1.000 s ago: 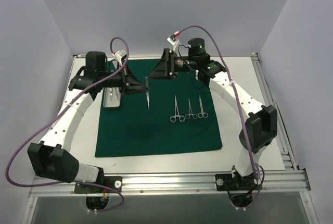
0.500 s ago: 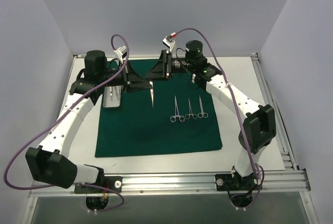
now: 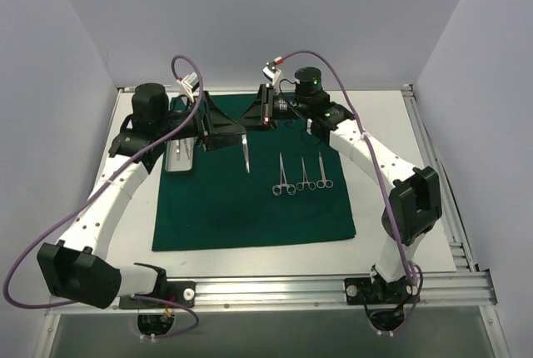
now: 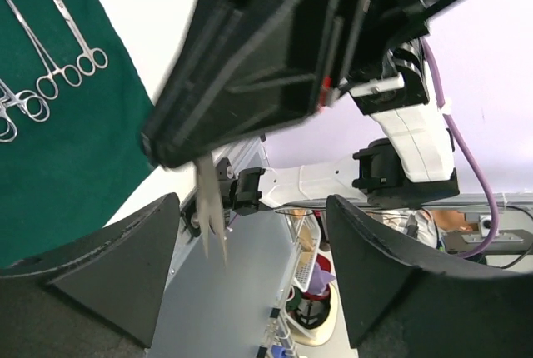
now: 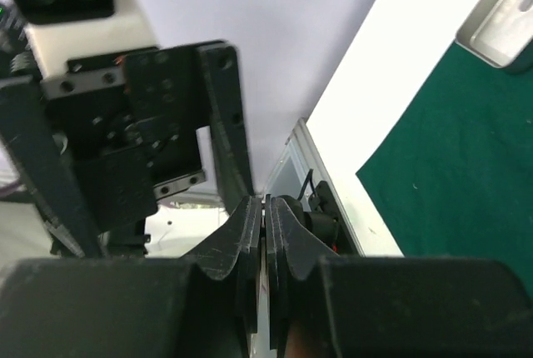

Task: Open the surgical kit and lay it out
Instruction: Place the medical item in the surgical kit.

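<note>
Tweezers (image 3: 246, 154) hang near the drape's (image 3: 250, 208) far edge, pinched by the right gripper (image 5: 265, 208), left gripper (image 4: 251, 204) spread wide

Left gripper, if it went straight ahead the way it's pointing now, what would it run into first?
Probably the tweezers, hanging from the shut right gripper directly ahead of the open left gripper; depth is unclear.

Forceps (image 3: 301, 175) on drape (image 3: 250, 212), right of tray (image 3: 179, 169)
</note>
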